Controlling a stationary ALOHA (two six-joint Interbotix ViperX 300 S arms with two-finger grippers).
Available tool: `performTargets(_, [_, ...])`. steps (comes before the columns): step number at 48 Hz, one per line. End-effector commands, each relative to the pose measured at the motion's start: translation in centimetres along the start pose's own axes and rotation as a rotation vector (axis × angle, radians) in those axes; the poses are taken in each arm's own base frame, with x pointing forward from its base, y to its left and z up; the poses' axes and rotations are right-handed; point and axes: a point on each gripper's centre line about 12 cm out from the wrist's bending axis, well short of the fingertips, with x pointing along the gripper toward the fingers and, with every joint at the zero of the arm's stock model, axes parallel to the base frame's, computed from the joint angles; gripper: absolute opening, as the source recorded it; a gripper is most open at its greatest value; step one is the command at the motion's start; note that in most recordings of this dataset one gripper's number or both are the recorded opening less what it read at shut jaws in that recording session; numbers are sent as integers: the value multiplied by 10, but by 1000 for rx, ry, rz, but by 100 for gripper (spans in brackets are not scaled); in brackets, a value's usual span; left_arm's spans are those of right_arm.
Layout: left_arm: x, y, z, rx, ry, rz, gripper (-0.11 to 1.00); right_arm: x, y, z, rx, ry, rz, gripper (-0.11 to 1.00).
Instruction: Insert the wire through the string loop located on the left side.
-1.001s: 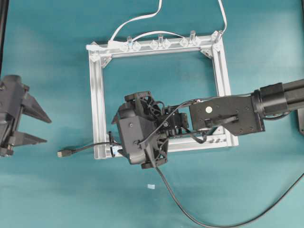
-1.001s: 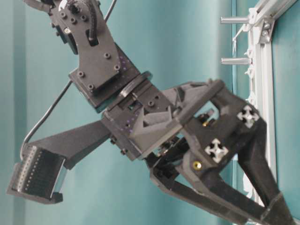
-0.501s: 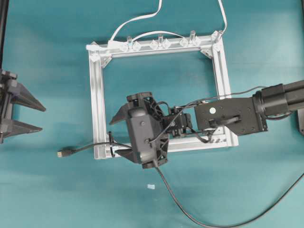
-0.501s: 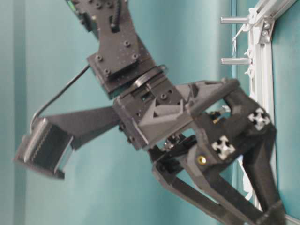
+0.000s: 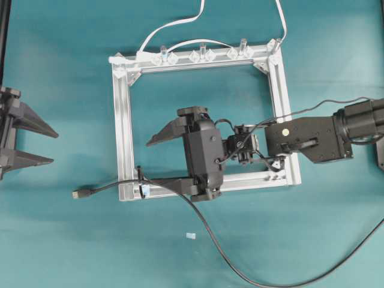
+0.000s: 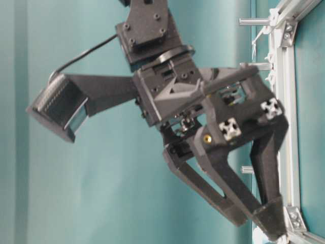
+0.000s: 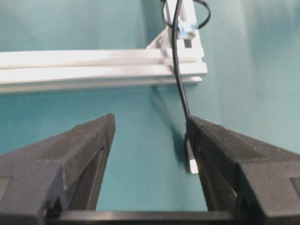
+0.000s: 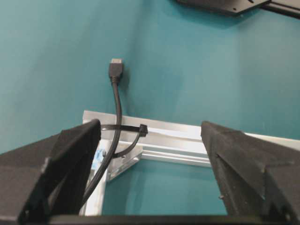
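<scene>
Wire [image 5: 114,187] already through string loop [image 5: 141,180], both grippers open
Left gripper [image 5: 30,143] should pinch plug squarely; right gripper [image 5: 165,161] holds nothing

surface: teal tabletop [image 5: 66,252] — matte, uniform | light: even — soft shadows | walls, windows: out of view

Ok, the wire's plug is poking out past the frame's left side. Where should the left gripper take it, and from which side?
Probably the plug body of the wire, just behind its metal tip, coming in from the left of the overhead view. The plug lies flat on the table, clear of the aluminium frame, with the string loop already around the wire behind it. The left gripper is open, its fingers still above the table and short of the plug.
</scene>
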Motion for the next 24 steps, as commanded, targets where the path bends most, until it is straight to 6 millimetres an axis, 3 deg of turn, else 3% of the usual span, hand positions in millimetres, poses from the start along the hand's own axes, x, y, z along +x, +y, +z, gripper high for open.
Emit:
performTargets(1, [0,0,4,25,-20,3,64,-7,-1,21,5,-61,-2,89])
performTargets(24, [1,1,3,78,-37,3,64,-9,-8,16,9,-49,-17,89])
